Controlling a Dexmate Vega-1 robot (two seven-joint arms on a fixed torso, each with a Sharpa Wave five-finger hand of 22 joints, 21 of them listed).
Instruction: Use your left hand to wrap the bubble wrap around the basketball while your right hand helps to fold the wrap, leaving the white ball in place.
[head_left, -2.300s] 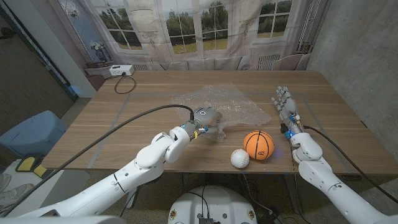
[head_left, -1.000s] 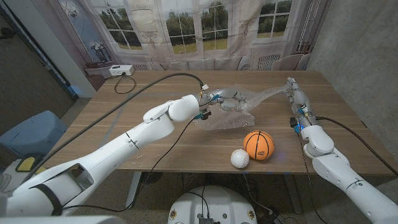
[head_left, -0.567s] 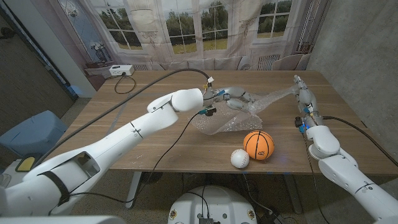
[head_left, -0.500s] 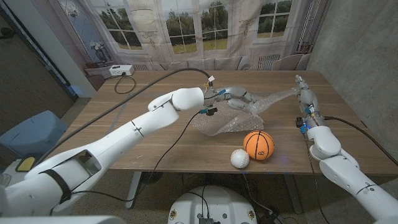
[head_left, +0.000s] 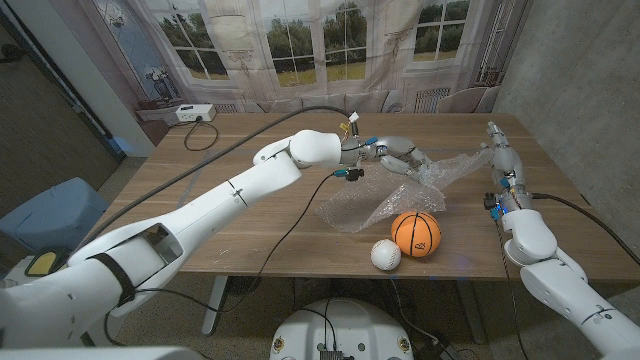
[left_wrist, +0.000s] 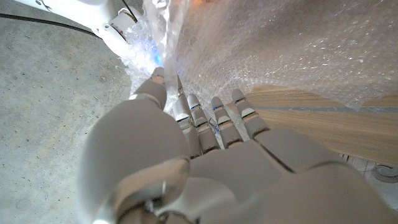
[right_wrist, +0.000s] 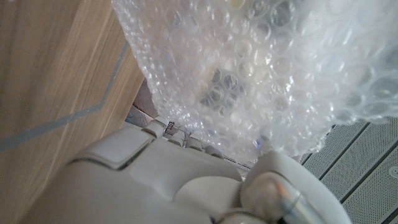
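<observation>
Head view: two balls are seen near the table's (head_left: 220, 200) front edge, one basketball (head_left: 416, 233) and one white ball (head_left: 386, 255), just beside each other. One bubble wrap (head_left: 385, 198) sheet is held raised over the basketball, gripped by the left hand (head_left: 398, 154) and resting against the open right hand (head_left: 497, 146).

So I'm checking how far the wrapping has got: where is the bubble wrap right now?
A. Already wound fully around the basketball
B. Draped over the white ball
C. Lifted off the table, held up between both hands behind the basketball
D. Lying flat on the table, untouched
C: the bubble wrap hangs between the left hand and right hand, with the basketball and white ball still bare.
</observation>
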